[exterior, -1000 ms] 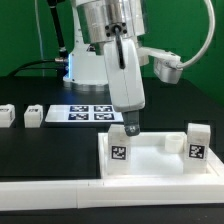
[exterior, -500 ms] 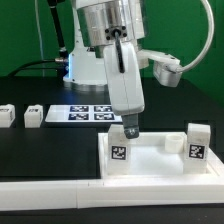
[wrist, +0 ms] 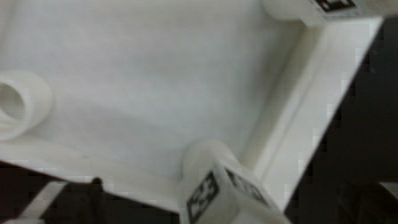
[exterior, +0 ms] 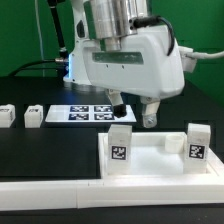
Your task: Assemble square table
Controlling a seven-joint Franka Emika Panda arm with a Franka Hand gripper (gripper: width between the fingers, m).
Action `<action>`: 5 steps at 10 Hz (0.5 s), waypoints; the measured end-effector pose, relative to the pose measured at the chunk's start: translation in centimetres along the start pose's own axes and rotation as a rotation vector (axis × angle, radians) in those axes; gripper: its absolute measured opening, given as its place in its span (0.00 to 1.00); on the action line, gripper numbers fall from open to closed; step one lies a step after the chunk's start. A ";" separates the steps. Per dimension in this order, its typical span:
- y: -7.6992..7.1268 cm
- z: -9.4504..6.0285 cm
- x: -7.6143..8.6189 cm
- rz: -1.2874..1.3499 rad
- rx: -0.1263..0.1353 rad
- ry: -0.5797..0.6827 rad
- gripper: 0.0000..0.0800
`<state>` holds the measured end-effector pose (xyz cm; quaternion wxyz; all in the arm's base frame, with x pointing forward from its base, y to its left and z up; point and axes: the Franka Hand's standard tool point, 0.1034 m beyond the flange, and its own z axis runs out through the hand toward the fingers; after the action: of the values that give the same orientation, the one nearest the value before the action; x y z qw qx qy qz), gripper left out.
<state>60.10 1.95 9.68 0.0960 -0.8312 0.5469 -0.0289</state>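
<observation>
The white square tabletop [exterior: 160, 165] lies at the exterior view's right, rim up. A tagged white leg [exterior: 120, 142] stands upright in its near left corner, and a second leg [exterior: 197, 143] stands in the right corner. My gripper [exterior: 134, 112] is open just above the first leg, with its fingers apart and not touching it. In the wrist view the leg [wrist: 224, 190] sits between my spread fingers [wrist: 47, 200] at the rim of the tabletop [wrist: 160, 70]. The second leg [wrist: 320, 7] shows at the frame's edge. Two loose leg blocks [exterior: 33, 115] [exterior: 5, 115] lie at the exterior view's left.
The marker board [exterior: 90, 113] lies flat behind the tabletop, near the robot base. A long white bar fence [exterior: 60, 195] runs along the front of the black table. A round socket [wrist: 15, 100] shows inside the tabletop in the wrist view.
My gripper has turned about its axis, staying open and at the same height. The leg stays upright in the corner.
</observation>
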 end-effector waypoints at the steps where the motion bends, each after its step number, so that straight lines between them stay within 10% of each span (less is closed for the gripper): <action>1: 0.4 0.1 -0.1 -0.095 -0.011 -0.006 0.81; 5: 0.9 0.5 -0.2 -0.504 -0.033 0.001 0.81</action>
<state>59.27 1.86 9.07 0.0720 -0.9427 0.3228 -0.0434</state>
